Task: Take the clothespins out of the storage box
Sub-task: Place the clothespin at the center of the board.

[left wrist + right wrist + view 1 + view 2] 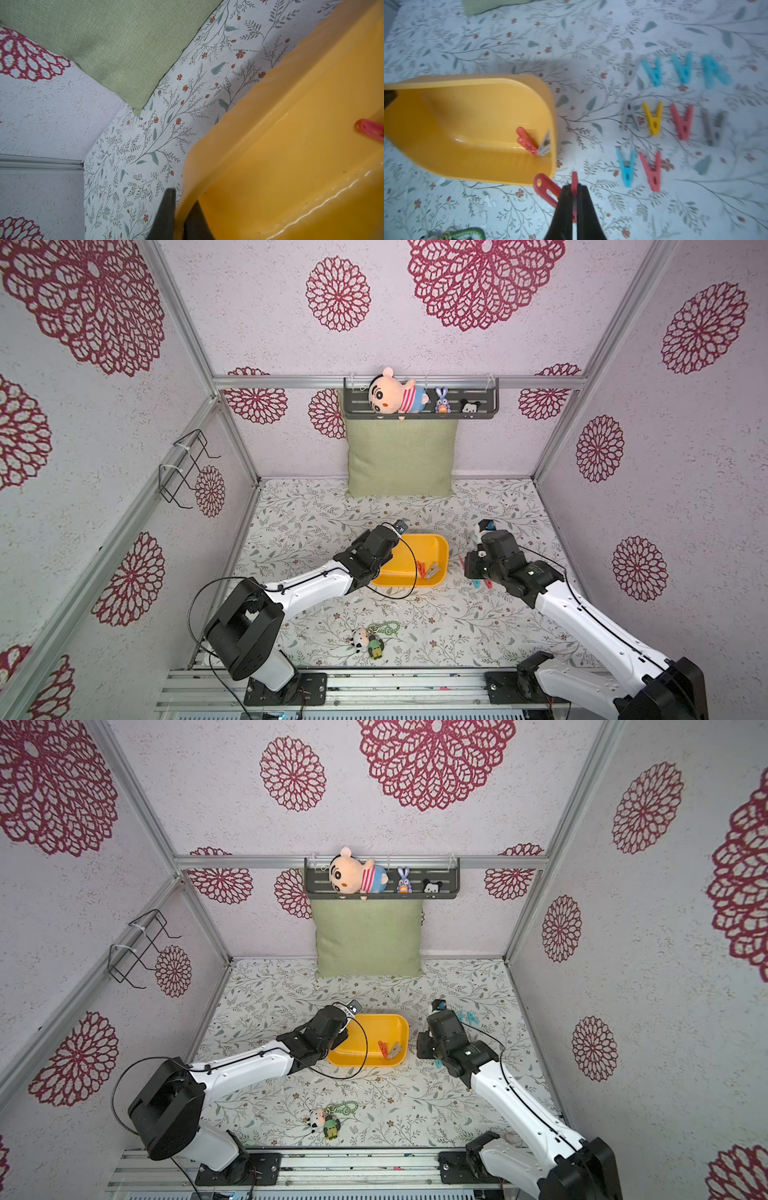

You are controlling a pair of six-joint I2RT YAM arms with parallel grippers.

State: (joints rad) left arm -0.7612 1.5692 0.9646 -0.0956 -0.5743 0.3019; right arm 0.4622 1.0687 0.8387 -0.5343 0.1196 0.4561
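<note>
left claw (184, 196) clamping tight on rim of shallow yellow plastic storage box (291, 158), likely steadying it; right claw (574, 188) pinching shut on red a-shaped plastic clothespin (545, 186).

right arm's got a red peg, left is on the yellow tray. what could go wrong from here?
1. The right gripper pinches the red plastic clothespin by one thin leg; it may twist free.
2. The left gripper clamps the rim of the yellow plastic storage box; if it slips, the red and grey clothespins inside could bounce out.
</note>
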